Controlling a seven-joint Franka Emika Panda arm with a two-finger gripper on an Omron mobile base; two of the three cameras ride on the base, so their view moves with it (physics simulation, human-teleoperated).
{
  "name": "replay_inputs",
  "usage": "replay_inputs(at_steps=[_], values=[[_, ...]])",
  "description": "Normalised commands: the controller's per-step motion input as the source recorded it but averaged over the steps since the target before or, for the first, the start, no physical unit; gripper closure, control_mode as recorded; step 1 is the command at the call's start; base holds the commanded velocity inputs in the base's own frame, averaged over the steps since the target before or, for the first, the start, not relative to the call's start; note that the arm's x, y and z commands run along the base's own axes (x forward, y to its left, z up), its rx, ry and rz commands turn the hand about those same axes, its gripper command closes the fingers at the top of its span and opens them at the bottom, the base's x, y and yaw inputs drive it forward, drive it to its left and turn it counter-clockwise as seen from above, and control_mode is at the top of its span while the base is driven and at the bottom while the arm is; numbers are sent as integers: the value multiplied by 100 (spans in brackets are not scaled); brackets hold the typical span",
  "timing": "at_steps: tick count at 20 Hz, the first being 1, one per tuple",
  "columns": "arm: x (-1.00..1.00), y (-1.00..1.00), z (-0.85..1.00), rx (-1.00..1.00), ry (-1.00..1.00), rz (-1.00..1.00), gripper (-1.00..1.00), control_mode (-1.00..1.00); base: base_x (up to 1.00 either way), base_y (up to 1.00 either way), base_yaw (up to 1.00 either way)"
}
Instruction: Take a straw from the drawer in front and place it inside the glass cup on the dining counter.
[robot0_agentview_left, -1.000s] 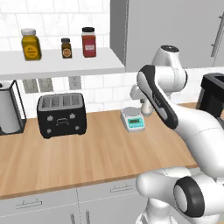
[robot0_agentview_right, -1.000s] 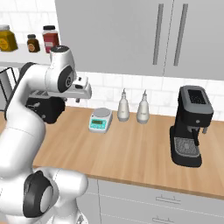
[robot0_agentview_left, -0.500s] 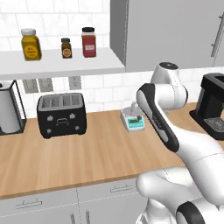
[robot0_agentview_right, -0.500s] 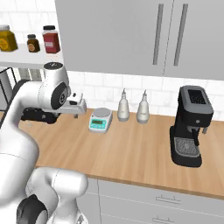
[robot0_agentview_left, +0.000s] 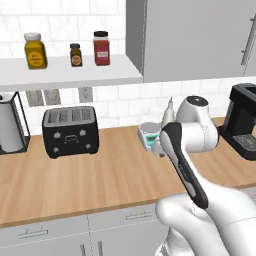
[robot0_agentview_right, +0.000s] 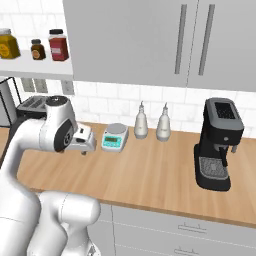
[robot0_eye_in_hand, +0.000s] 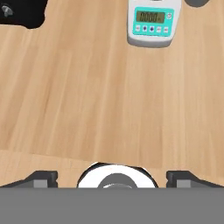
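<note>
Hand view: the hand (robot0_eye_in_hand: 112, 177) is open and empty above the light-wood tabletop (robot0_eye_in_hand: 87, 96). A white-and-teal digital kitchen scale (robot0_eye_in_hand: 153, 22) sits at the far side.

On the counter (robot0_agentview_right: 150, 175), a scale (robot0_agentview_right: 114, 137) sits left of two bottles (robot0_agentview_right: 141, 122).

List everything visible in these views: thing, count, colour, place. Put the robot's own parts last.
Jars: three, amber, small brown, red, on the white shelf.
Toaster: one, black, on the wood counter by the tiled wall.
Paper towel roll: one, white in a black holder, left of the toaster.
Kitchen scale: one, white and teal, at the back of the counter.
Dispenser bottles: two, light grey, right of the scale.
Coffee machine: one, black, far right on the counter.
Wall cabinets: grey, silver bar handles, above the counter.
Drawers: grey, closed, under the counter.
Arm: one, white, over the counter.
Gripper: one, open, nothing held.
</note>
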Motion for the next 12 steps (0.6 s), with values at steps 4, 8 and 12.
replay_inputs(at_steps=[4,8,12], values=[[-38,0,-13,0,-4,0,-100,100,-15,0,0],[0,0,0,0,0,0,-100,100,-64,0,0],[0,0,0,0,0,0,-100,100,-55,0,3]])
